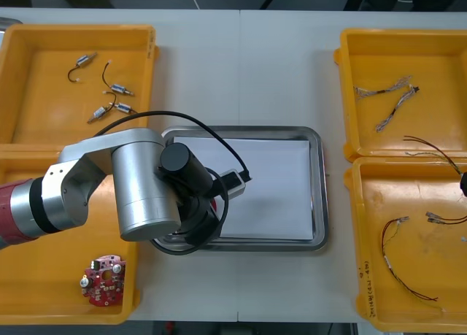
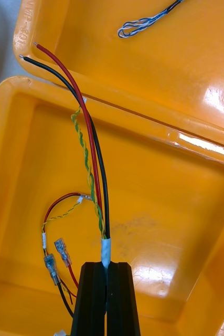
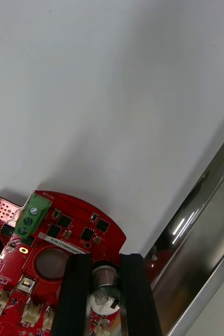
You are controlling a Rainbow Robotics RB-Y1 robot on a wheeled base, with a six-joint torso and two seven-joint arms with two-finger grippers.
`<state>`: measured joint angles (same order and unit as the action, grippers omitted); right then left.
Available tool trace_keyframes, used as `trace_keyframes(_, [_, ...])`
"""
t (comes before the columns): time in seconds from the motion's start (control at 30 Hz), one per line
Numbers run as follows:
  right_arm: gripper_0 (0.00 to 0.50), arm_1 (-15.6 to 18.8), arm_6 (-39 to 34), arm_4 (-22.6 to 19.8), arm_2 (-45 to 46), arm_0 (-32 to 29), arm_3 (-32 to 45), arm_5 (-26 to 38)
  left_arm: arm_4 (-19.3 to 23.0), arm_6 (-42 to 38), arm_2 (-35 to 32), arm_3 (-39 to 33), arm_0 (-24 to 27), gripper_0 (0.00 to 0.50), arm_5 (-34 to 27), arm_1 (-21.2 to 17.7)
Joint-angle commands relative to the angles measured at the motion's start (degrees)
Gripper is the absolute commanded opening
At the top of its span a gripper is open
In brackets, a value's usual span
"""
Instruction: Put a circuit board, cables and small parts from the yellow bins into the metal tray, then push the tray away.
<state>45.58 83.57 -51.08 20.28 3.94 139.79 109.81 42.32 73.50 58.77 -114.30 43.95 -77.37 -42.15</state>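
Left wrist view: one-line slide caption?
Left gripper shut on a red circuit board over the tray, above its white inside, near the shiny rim.

Metal tray (image 1: 319,203): white inside, shiny rim. One round red circuit board (image 3: 64,247) is over the white inside beside the tray's wall, clamped in the left gripper (image 3: 106,299). A second board (image 1: 104,279) lies in the near left yellow bin (image 1: 44,291). Small metal parts (image 1: 109,109) (some with short dark leads) lie in the far left yellow bin (image 1: 29,72). A red and black cable (image 2: 93,152), pinched by the right gripper (image 2: 106,299), crosses the rim of the near right yellow bin (image 2: 159,210).
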Motion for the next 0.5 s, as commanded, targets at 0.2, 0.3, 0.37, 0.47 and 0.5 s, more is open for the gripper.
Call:
trace_keyframes(0.2, [0.0, 0.48, 0.46, 0.45, -0.15, 0.99, 1.62, 0.19, -0.31, -6.52, 0.56, -0.58, 2.02, 0.5, 1.61, -0.57])
trace_keyframes(0.3, [0.0, 0.56, 0.46, 0.45, -0.15, 0.99, 1.62, 0.19, -0.31, -6.7, 0.56, -0.75, 1.93, 0.5, 1.61, -0.57])
trace_keyframes(0.37, [0.0, 0.56, 0.46, 0.45, -0.15, 0.99, 1.62, 0.19, -0.31, -7.05, 0.38, -1.02, 2.02, 0.5, 1.61, -0.57])
trace_keyframes(0.47, [0.0, 0.56, 0.46, 0.45, -0.15, 0.99, 1.62, 0.19, -0.31, -7.4, -0.32, -1.63, 2.02, 0.5, 1.43, -0.66])
trace_keyframes(0.5, [0.0, 0.56, 0.46, 0.45, -0.15, 0.99, 1.62, 0.19, -0.22, -7.49, -0.76, -1.89, 1.93, 0.5, 1.08, -0.66])
